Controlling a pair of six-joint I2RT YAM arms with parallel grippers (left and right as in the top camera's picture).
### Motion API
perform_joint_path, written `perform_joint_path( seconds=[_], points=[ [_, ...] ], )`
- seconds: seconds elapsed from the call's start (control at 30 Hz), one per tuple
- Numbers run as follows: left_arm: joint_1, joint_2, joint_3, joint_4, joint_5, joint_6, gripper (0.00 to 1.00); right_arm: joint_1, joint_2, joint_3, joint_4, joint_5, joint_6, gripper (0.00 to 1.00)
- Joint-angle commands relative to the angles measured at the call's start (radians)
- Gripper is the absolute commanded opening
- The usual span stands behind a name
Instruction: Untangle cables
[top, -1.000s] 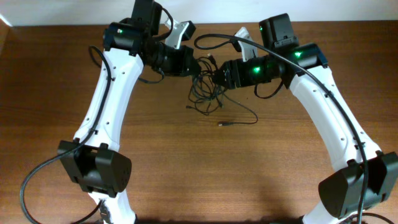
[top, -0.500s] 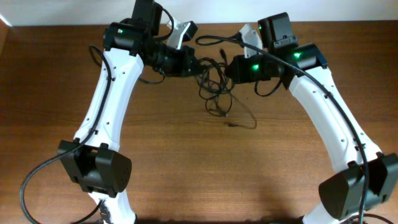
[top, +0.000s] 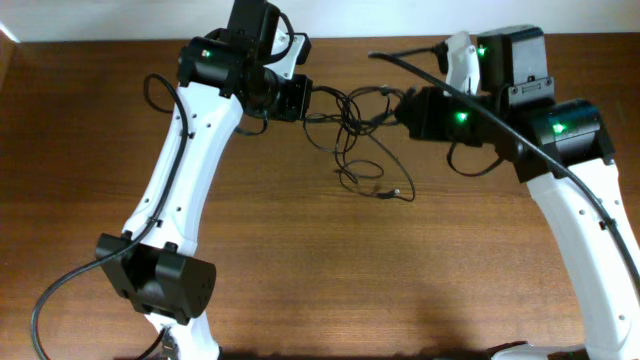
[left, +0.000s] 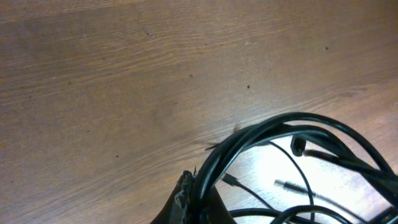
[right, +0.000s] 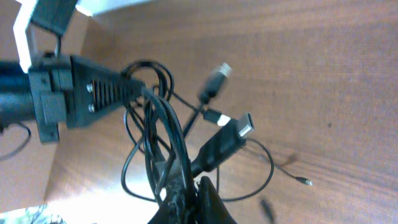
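While glossy black cables (top: 348, 112) sag in loops, the left end effector (top: 309, 96) and right end effector (top: 400, 107) pinch them.

Black cables (top: 355, 120), plugs (right: 245, 127) tipped silver and white! Brown table (top: 300, 250), fine darker wood grain streaking across. Arms (top: 185, 150) white and black, lights (top: 461, 117) glowing green.

Brown wooden table (top: 300, 280), with what may be a white wall (top: 100, 20) behind it.
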Motion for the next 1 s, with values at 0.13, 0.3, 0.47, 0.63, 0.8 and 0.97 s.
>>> perform_joint_path(
  seconds=[0.13, 0.3, 0.47, 0.63, 0.8, 0.97],
  points=[
    [0.064, 0.028, -0.007, 0.019, -0.265, 0.019, 0.27, -0.064, -0.069, 0.019, -0.319, 0.105, -0.276, 0.04],
    [0.064, 0.028, -0.007, 0.013, 0.388, 0.42, 0.8, -0.064, -0.055, 0.019, -0.3, 0.095, -0.272, 0.04],
    [0.051, 0.028, -0.007, 0.015, 0.593, 0.568, 0.99, -0.063, -0.054, 0.019, -0.283, 0.043, -0.272, 0.04],
    [-0.072, 0.074, -0.007, 0.096, 0.602, 0.591, 0.93, -0.063, -0.054, 0.019, -0.283, 0.043, -0.272, 0.04],
    [-0.148, 0.133, -0.007, 0.203, 0.666, 0.272, 0.78, -0.064, -0.054, 0.019, -0.28, 0.047, -0.272, 0.04],
    [-0.2, 0.133, -0.007, 0.229, 0.665, -0.001, 0.69, -0.064, -0.054, 0.019, -0.268, 0.047, -0.272, 0.04]
  ],
)
